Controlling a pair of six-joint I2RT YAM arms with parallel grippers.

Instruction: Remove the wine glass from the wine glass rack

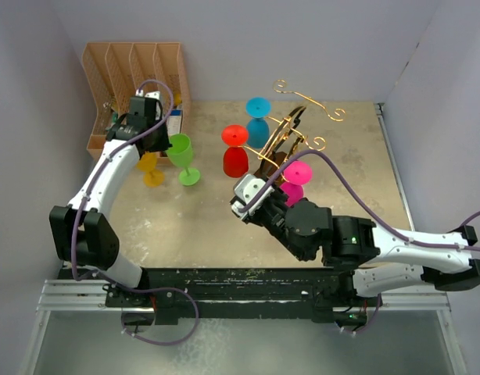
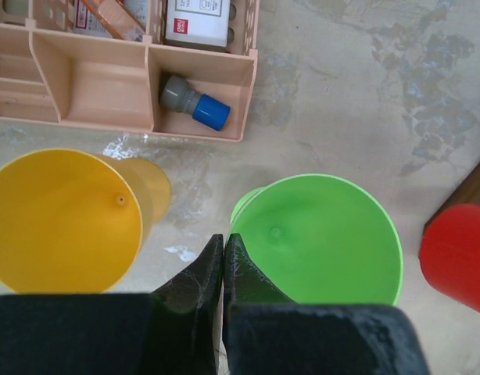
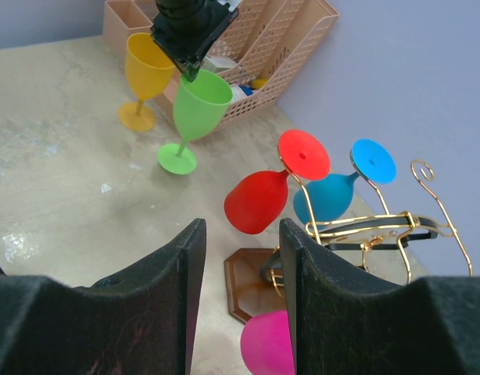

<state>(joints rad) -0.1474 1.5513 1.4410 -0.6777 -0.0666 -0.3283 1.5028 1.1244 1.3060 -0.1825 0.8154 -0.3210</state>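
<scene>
The gold wire wine glass rack (image 1: 304, 117) stands right of centre on a brown wooden base (image 3: 252, 283). A red glass (image 1: 234, 152), a blue glass (image 1: 258, 121) and a magenta glass (image 1: 295, 178) hang upside down from it. They also show in the right wrist view: red (image 3: 259, 199), blue (image 3: 334, 195), magenta (image 3: 265, 344). My right gripper (image 3: 240, 226) is open and empty, just short of the red and magenta glasses. My left gripper (image 2: 224, 238) is shut on the rim of an upright green glass (image 2: 318, 234), one finger inside and one outside. The glass's foot (image 3: 177, 160) is on the table.
A yellow glass (image 2: 64, 223) stands upright just left of the green one. A tan slotted organizer (image 1: 134, 78) with small items sits in the back left corner. Grey walls close the table on the left, back and right.
</scene>
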